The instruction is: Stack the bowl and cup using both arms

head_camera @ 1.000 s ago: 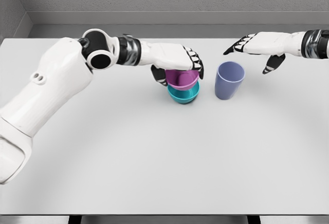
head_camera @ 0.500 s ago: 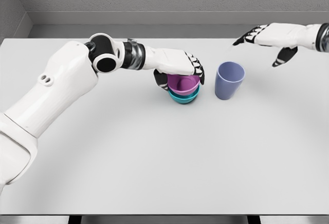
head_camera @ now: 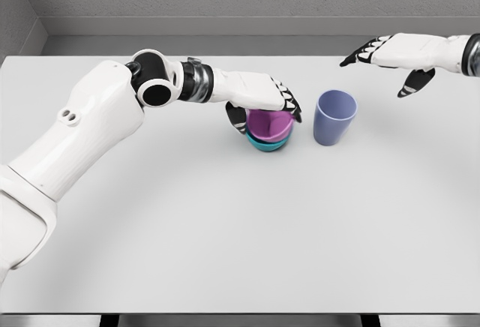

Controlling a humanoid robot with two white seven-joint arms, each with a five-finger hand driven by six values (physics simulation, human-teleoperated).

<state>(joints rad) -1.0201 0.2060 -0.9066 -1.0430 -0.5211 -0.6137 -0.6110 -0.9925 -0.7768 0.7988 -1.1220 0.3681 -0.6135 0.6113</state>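
Note:
A magenta bowl [head_camera: 268, 124] sits nested in a teal bowl [head_camera: 267, 145] at the middle of the white table [head_camera: 225, 237]. My left hand [head_camera: 265, 112] covers the magenta bowl from above and behind. Its thumb is on the bowl's left side, its fingers [head_camera: 289, 103] curl over the right rim, and it still holds the bowl. A lavender cup [head_camera: 334, 117] stands upright just to the right of the bowls, apart from them. My right hand [head_camera: 384, 61] hovers open above and to the right of the cup, touching nothing.
A grey wall runs along the table's far edge. The table's front edge shows at the bottom of the picture.
The magenta bowl has come down with my left hand and now sits in the teal bowl. My right hand rose and drew back to the right, away from the cup.

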